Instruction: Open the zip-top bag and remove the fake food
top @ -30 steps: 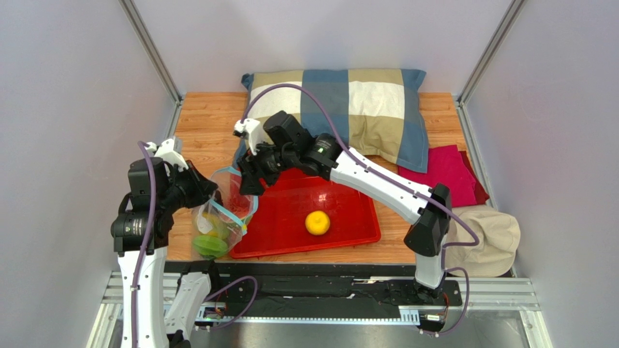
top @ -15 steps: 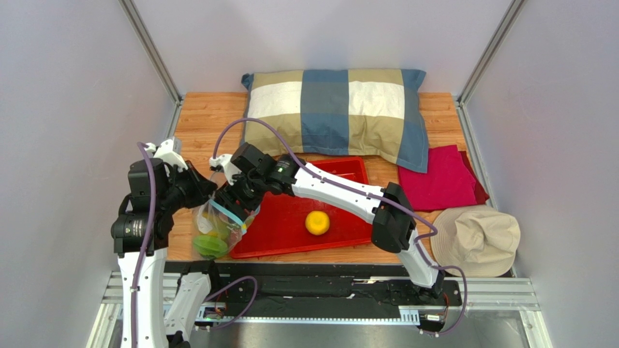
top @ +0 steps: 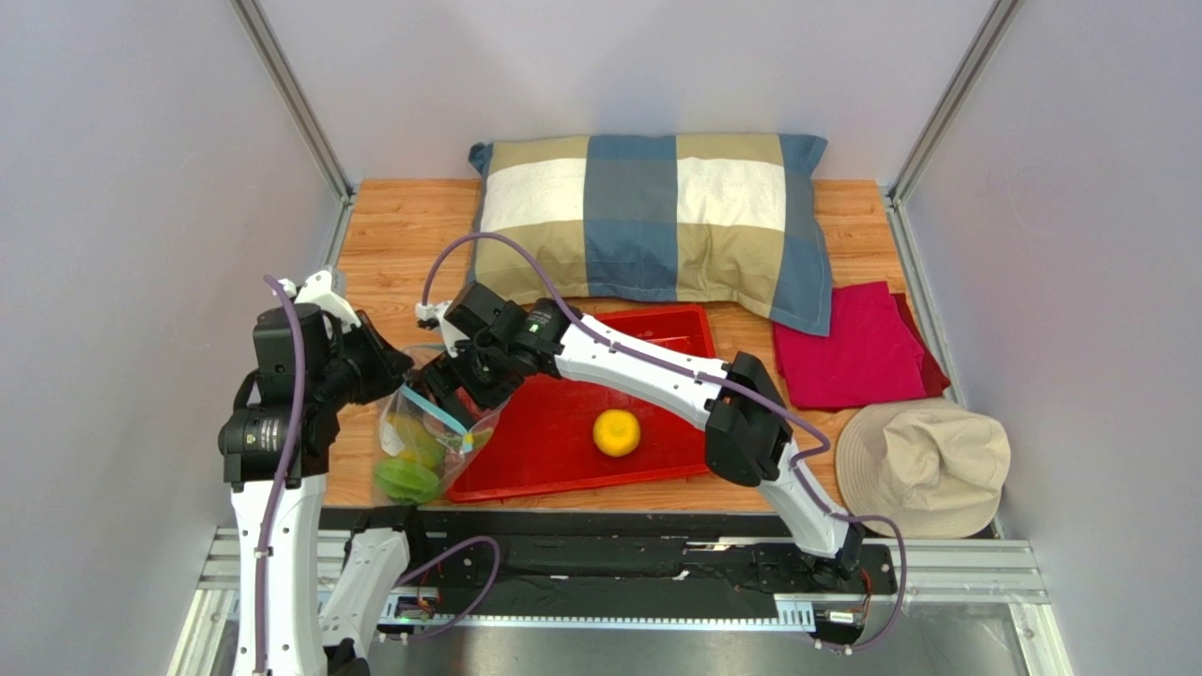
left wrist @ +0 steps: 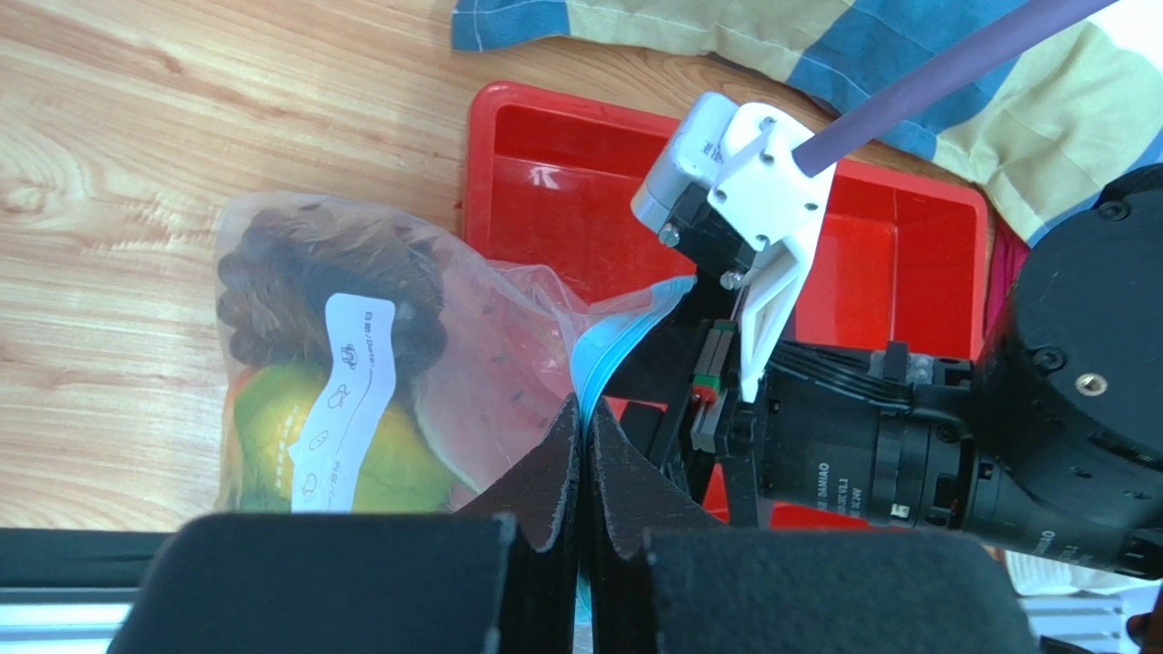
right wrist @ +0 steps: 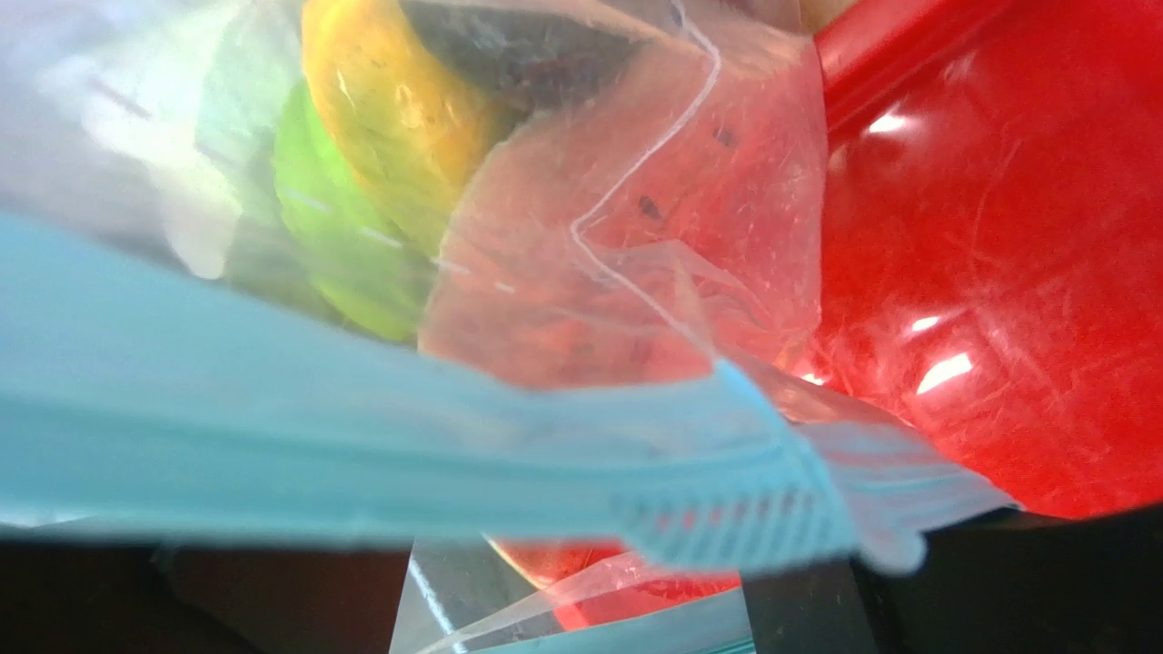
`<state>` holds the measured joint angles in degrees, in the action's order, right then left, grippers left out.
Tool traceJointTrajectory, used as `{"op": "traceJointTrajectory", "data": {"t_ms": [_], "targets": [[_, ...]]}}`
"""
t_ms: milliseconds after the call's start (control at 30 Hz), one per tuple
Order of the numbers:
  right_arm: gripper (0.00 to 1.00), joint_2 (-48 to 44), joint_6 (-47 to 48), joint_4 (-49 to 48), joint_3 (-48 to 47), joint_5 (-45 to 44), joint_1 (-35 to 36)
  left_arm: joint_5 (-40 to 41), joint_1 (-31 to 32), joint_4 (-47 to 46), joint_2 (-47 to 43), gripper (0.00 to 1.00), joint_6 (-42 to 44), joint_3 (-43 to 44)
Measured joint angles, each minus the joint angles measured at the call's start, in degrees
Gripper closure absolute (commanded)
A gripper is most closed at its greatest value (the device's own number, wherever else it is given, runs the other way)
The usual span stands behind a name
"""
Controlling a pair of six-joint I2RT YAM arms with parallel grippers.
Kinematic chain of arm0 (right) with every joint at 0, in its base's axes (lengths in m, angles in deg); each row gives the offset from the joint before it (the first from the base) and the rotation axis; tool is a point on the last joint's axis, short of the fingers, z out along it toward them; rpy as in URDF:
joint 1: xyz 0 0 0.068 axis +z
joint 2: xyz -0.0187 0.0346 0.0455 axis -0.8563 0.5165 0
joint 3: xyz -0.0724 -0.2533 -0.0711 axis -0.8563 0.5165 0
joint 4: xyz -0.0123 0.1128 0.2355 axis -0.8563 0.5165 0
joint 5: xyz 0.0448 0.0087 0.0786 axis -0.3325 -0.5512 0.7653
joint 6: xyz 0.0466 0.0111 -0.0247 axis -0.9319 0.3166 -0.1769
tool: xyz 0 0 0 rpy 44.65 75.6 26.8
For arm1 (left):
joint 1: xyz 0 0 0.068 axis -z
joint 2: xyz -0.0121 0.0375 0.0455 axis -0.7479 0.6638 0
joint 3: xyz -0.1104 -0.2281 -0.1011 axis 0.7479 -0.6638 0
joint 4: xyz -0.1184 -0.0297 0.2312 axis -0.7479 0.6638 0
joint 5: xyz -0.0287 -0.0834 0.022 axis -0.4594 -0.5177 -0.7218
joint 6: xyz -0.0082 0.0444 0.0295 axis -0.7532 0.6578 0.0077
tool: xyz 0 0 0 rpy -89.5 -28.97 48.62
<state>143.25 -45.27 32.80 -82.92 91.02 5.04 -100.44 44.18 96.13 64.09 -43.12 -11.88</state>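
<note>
Clear plastic marks the bag (top: pixel 421 448) at the near left corner of the counter, touching the left rim of the red tray (top: pixel 675 409). It stands mouth up, probably so the toy food (left wrist: pixel 280 443) stays inside while the top is worked. The left gripper (left wrist: pixel 584 439) is clenched on the bag's blue-green strip (left wrist: pixel 621 334), seemingly anchoring one lip. The right gripper (top: pixel 446 385) is at the other lip. Its own camera shows little but strip and film pressed close, but those jaws are apart. Through the film show a green-orange fruit, dark grapes (left wrist: pixel 314 273) and a pink-red slice (left wrist: pixel 478 388); a white label (left wrist: pixel 341 395) hides more. One orange (top: pixel 617 433) lies in the tray. Near the right edge sit a hat (top: pixel 924 465) and red cloth (top: pixel 854 345), and a pillow (top: pixel 649 211) lies along the far edge.
</note>
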Motion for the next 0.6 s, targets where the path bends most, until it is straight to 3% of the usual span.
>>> {"op": "traceJointTrajectory", "data": {"t_ms": [100, 133, 167, 400, 600], "targets": [[0.27, 0.00, -0.98, 0.02, 0.85, 0.35, 0.00, -0.66, 0.00, -0.55, 0.39, 1.00, -0.46, -0.37], [0.36, 0.00, -1.38, -0.09, 1.33, 0.83, 0.00, -0.87, 0.00, -0.76, 0.39, 1.00, -0.66, -0.61], [0.39, 0.00, -1.86, -0.28, 1.79, 1.40, 0.00, -1.09, 0.00, -1.03, 0.39, 1.00, -0.81, -0.96], [0.40, 0.02, -9.86, -6.73, 6.43, 10.54, -0.48, -1.51, -0.02, -2.16, -0.31, 1.00, -1.22, -3.02], [0.59, 0.87, -17.84, -12.83, 9.57, 16.48, -0.87, -1.86, 0.00, -2.16, -1.38, 1.00, -1.49, -4.07]]}}
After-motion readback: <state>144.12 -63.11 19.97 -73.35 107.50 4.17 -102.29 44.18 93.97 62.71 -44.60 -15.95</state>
